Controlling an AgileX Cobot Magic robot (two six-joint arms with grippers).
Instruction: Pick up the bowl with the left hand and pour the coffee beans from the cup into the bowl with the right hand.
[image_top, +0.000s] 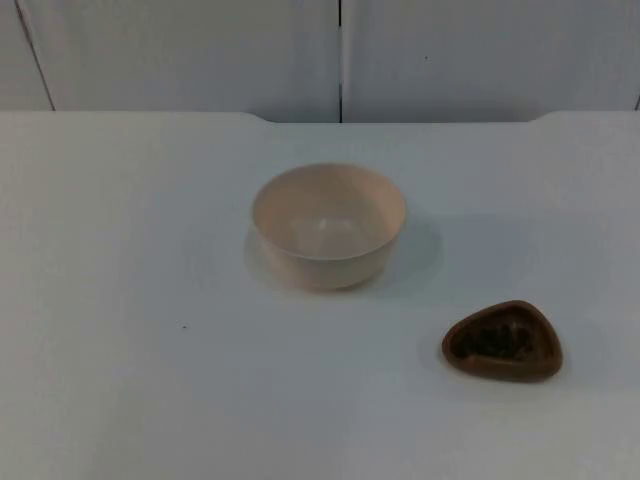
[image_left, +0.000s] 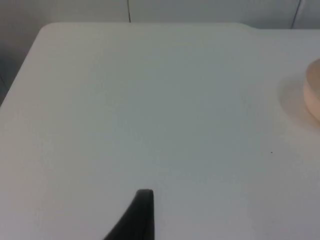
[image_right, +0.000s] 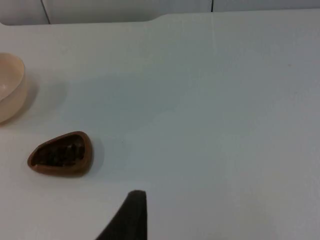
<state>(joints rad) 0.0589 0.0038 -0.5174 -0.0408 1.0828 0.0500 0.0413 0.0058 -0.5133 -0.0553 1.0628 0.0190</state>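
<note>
The white counter (image_top: 120, 300) runs back to a grey partition wall (image_top: 180, 50), and two things stand on it. A pale cream bowl (image_top: 328, 226) sits upright near the middle, its inside bare, and well apart from it, nearer the front and toward the right arm's side, rests a small brown cup (image_top: 503, 341) with rounded three-cornered sides, holding dark coffee beans (image_top: 495, 338). A tiny dark speck (image_top: 184, 326) marks the counter on the left arm's side of the bowl.

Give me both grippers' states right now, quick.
Left gripper: cannot be told; it waits above bare table, left of the bowl.
Right gripper: cannot be told; it waits near the cup of coffee beans.
</note>
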